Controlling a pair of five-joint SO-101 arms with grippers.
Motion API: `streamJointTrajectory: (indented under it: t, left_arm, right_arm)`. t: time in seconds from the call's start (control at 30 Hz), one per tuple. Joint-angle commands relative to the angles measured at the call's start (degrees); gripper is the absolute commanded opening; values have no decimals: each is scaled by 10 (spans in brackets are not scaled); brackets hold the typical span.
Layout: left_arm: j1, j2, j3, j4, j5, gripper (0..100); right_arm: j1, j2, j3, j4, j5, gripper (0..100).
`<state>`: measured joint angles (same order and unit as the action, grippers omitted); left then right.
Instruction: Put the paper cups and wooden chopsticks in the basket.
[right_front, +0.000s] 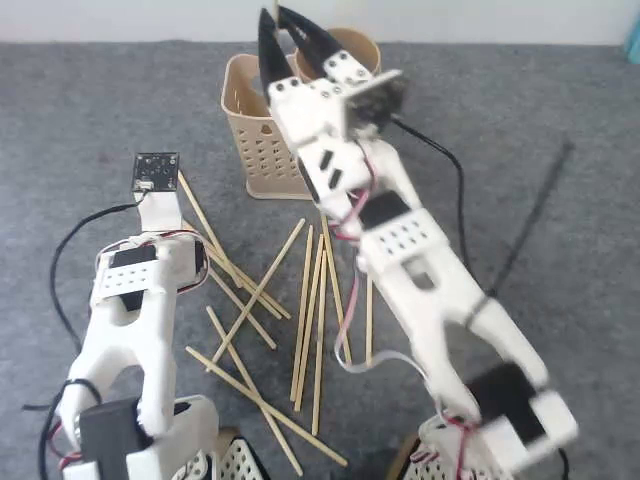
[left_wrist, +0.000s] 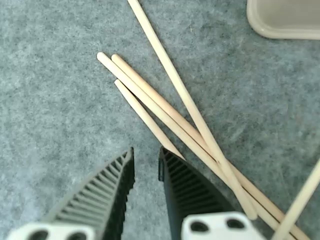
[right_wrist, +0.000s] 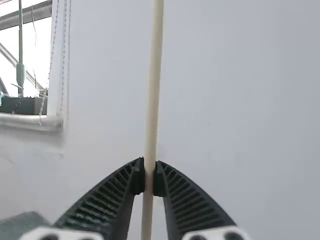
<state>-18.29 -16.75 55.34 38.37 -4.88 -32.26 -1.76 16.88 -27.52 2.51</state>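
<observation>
Chopsticks (right_front: 319, 310) before basket (right_front: 262, 150); cup (right_front: 364, 50) perhaps inside.

The high view looks steeply down, basket (right_front: 262, 150) at the far side. The left wrist view faces down close over chopsticks (left_wrist: 165, 112) beside the basket, both shared with the high view. The right wrist view, above the basket, faces a wall (right_wrist: 240, 100).

Soft even daylight, faint shadows beneath chopsticks (left_wrist: 160, 106), bright window (right_wrist: 32, 60) behind.
</observation>
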Motion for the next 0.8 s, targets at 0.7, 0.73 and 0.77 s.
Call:
streamJointTrajectory:
  t: [0.7,0.73,0.77]
  left_arm:
    - [4,-26,-12,-21,-4,77]
    - [4,-26,-12,-21,-4,77]
    - [3,-26,-12,-21,-4,77]
  right_arm:
    - [-12,-185,72,159,-10,28]
    - [-12,-233,99,193,-16,25]
    - [-12,-284,127,233,-25,24]
